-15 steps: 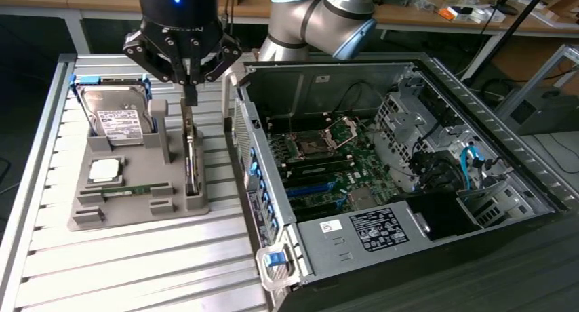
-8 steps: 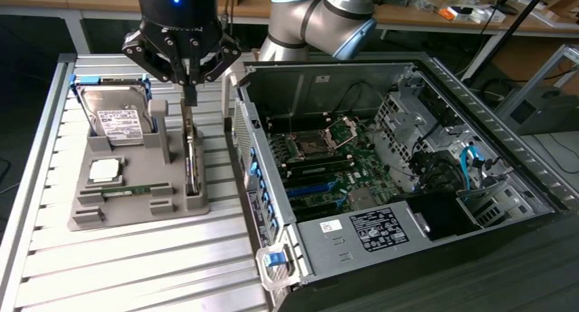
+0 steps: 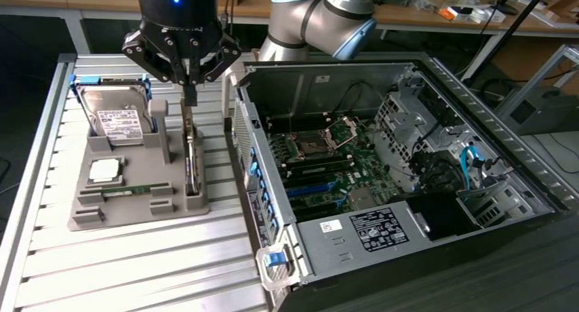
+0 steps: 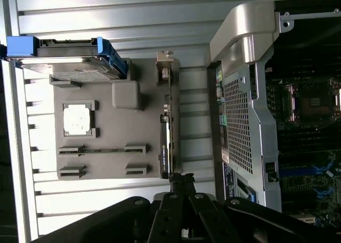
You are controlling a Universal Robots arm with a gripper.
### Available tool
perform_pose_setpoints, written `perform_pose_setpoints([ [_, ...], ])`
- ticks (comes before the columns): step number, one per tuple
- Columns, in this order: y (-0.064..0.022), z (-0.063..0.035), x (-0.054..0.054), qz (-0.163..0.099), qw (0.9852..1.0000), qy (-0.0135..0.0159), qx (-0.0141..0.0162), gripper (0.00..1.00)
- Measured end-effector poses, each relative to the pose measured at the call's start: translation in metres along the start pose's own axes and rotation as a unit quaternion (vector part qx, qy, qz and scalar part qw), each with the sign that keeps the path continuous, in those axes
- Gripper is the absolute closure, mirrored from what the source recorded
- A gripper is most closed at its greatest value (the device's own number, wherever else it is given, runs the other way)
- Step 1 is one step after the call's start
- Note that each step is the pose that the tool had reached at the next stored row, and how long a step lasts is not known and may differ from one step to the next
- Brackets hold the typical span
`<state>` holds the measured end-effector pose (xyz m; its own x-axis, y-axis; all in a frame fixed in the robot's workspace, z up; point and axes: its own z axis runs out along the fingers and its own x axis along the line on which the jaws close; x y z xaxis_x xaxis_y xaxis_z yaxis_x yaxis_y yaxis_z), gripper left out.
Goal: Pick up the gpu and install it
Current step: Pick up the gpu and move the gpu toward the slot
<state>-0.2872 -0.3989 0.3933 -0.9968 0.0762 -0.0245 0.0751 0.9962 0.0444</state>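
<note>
Jaws pressed together, my gripper (image 3: 187,98) hangs over the thin, flat black gpu (image 3: 192,156) with its silvery end bracket. The gpu stands on edge in the grey plastic tray (image 3: 127,213), and my tips do not pinch its upper end. In the same tray sit a silver white-labelled hard drive (image 3: 121,119) in a blue frame, a square silvery processor chip (image 3: 102,169) and a slim green RAM stick (image 3: 127,190). The perforated metal wall (image 3: 249,163) of the open computer case stands between tray and green motherboard (image 3: 335,163).

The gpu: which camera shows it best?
The wrist view: the gpu stands edge-on, its whole length visible in the gray holder. The exterior view shows the gpu foreshortened, just beneath the hand.
</note>
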Motion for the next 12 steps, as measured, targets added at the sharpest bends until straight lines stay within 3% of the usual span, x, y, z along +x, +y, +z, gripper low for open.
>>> perform_pose_setpoints([
  [1,0.0000,0.0000,0.0000,0.000,1.0000,0.0000,0.0000,0.89],
  [4,0.0000,0.0000,0.0000,0.000,1.0000,0.0000,0.0000,0.71],
  [6,0.0000,0.0000,0.0000,0.000,1.0000,0.0000,0.0000,0.71],
  [10,0.0000,0.0000,0.0000,0.000,1.0000,0.0000,0.0000,0.52],
  [12,0.0000,0.0000,0.0000,0.000,1.0000,0.0000,0.0000,0.52],
])
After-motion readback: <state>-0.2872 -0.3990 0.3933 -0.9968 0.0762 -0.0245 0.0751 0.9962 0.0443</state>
